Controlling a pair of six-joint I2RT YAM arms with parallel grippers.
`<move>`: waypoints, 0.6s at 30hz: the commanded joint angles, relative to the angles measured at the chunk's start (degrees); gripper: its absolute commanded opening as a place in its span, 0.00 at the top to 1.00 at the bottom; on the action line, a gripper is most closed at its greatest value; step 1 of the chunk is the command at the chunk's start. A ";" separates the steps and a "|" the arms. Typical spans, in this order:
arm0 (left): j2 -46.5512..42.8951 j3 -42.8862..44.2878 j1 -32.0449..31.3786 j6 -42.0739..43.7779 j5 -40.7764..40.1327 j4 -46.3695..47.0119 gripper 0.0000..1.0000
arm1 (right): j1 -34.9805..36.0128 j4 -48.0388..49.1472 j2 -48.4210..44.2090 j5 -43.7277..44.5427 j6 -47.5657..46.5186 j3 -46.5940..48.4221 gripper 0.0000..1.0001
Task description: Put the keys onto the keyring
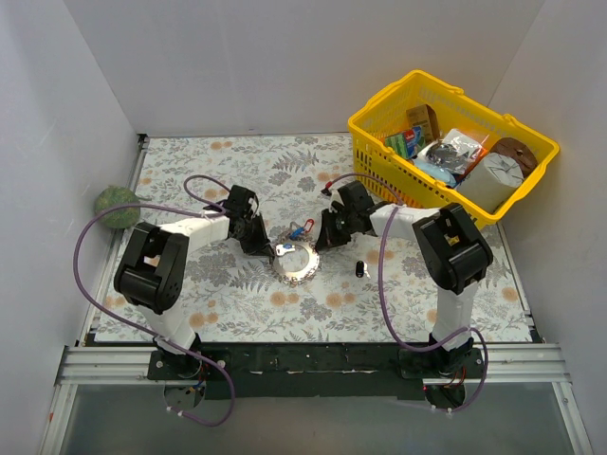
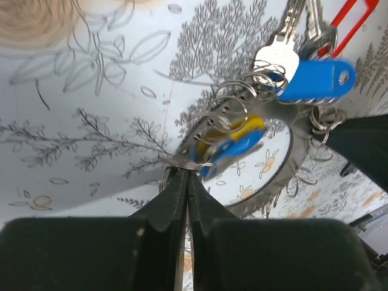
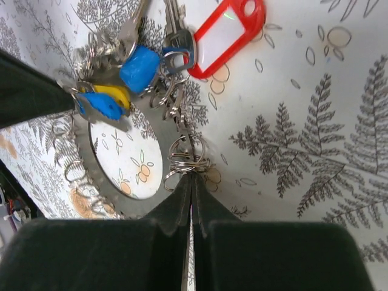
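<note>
Centrally, one keyring (image 1: 305, 273), two blue keys (image 3: 140, 66), one red key (image 3: 225, 36) tag

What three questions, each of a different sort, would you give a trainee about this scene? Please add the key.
1. True or false: the left gripper and the right gripper both stand open.
2. Where is the yellow basket in the top view? A: far right corner. B: near left corner. C: between the two arm bases.
3. Fill in: the tag with a pale window, lying just beyond the keyring, is ____.
Key: 1 false, both are shut at the keyring's rim. 2 A. 3 red.
</note>
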 commanded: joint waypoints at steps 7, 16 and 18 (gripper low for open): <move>-8.09 -7.95 -4.67 -6.61 3.04 2.59 0.99 | 0.69 0.35 1.62 0.17 0.13 4.10 0.96; -16.96 -7.25 -5.29 -6.53 -1.61 2.06 0.46 | 0.69 -2.64 -1.44 3.68 -1.80 4.71 0.96; -17.76 -5.76 -5.29 -6.18 -2.31 2.50 0.42 | 0.60 -4.05 -2.50 5.25 -2.24 5.24 0.96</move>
